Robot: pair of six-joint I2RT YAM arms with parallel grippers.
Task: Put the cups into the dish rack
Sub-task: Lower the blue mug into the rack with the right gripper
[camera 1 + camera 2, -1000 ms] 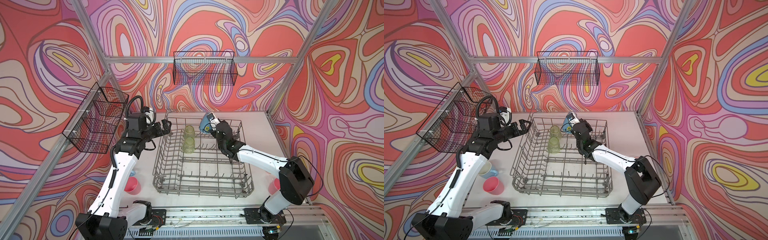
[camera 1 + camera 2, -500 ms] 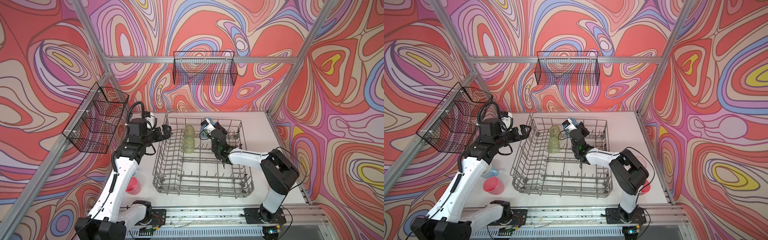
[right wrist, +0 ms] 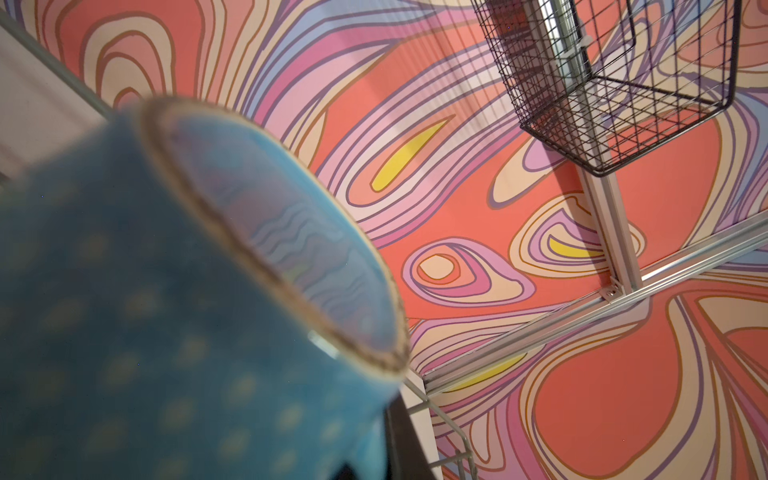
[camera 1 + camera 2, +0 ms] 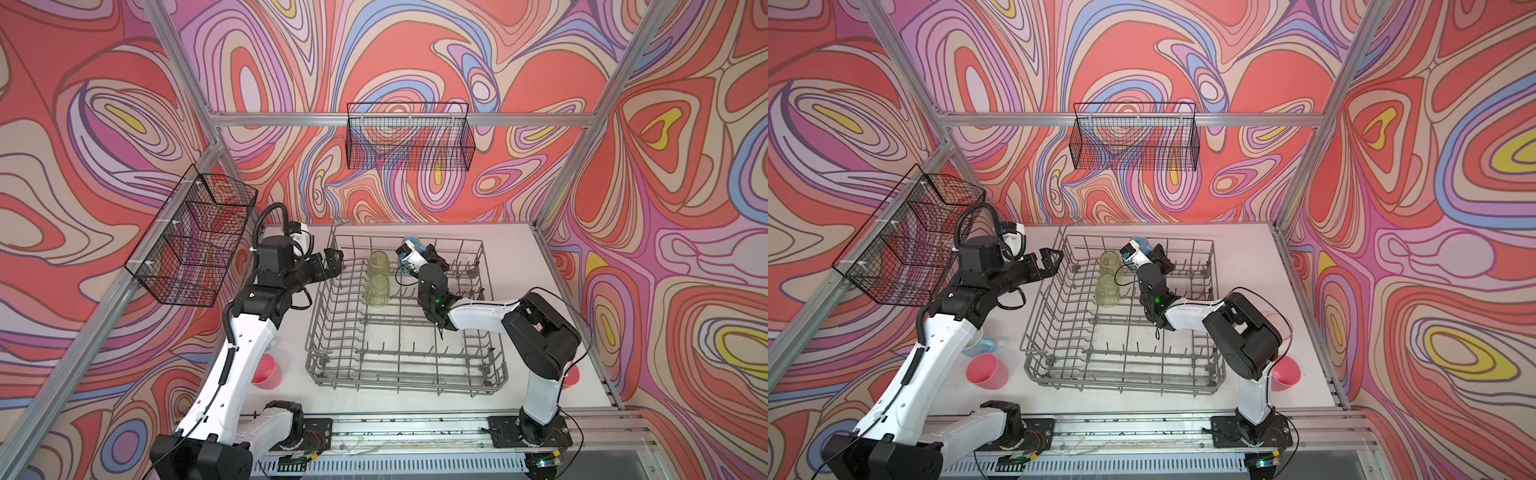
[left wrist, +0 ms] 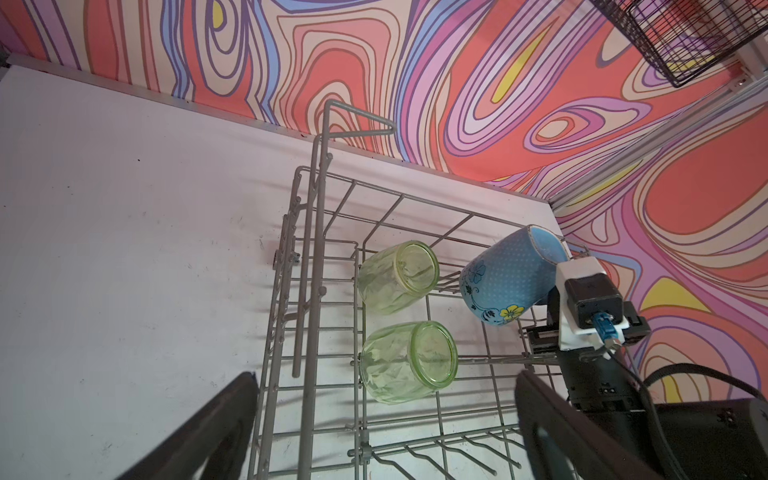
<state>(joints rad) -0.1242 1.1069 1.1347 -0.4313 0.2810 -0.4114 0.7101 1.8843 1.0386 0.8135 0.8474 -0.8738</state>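
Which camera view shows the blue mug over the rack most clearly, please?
The left wrist view: the blue mug shows nearly whole and sharp. The right wrist view blurs and crops it; both top views show a sliver.

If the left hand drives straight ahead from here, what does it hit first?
Likely the dish rack: its side wall wires stand between the fingers of the open left hand in its wrist view. If the hand passes above that rim, the nearer yellow-green tumbler inside comes next; depth is unclear.
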